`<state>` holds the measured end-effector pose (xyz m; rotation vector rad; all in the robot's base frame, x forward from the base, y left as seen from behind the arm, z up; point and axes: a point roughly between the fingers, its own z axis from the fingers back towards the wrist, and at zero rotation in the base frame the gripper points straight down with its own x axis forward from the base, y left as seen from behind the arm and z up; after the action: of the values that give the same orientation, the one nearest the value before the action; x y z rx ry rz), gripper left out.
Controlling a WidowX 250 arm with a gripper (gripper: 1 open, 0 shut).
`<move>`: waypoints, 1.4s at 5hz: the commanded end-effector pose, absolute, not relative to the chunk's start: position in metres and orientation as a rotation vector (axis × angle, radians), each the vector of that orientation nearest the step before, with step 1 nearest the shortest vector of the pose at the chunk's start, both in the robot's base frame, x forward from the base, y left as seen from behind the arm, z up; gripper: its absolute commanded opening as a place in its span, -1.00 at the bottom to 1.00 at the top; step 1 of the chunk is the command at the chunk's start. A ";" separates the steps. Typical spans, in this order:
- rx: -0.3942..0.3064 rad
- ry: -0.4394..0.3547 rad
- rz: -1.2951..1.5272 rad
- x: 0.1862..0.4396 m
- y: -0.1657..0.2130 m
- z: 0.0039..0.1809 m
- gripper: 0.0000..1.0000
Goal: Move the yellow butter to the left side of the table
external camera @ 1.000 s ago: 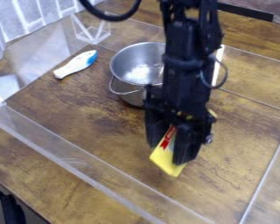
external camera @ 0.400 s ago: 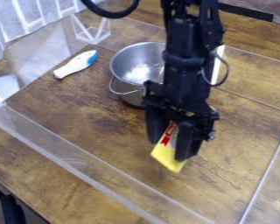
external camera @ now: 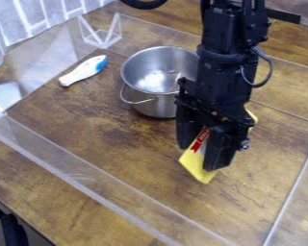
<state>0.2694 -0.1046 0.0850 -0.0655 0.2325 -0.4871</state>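
end effector (external camera: 208, 154): one, black, pointing down, jaws clamped on the yellow butter | yellow butter (external camera: 200, 165): one flat rectangular box, red-and-white label, tilted, lower right of centre, whether it touches the table unclear | table (external camera: 80, 125): brown wood grain, clear plastic walls | steel pot (external camera: 153, 79): one, round, shiny, nothing visible inside, upper centre | white-and-blue item (external camera: 84, 70): one, upper left

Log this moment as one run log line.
gripper: shut on butter | butter: tilted, right half of table | pot: behind arm | step: move left pending
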 end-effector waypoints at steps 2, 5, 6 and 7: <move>-0.076 0.181 -0.486 0.268 -0.112 0.085 -1.00; -0.081 0.180 -0.437 0.271 -0.086 0.103 -1.00; -0.081 0.176 -0.432 0.275 -0.074 0.102 -1.00; -0.072 0.167 -0.415 0.279 -0.072 0.106 -1.00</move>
<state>0.2711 -0.0731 0.0884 -0.0736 0.2362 -0.4167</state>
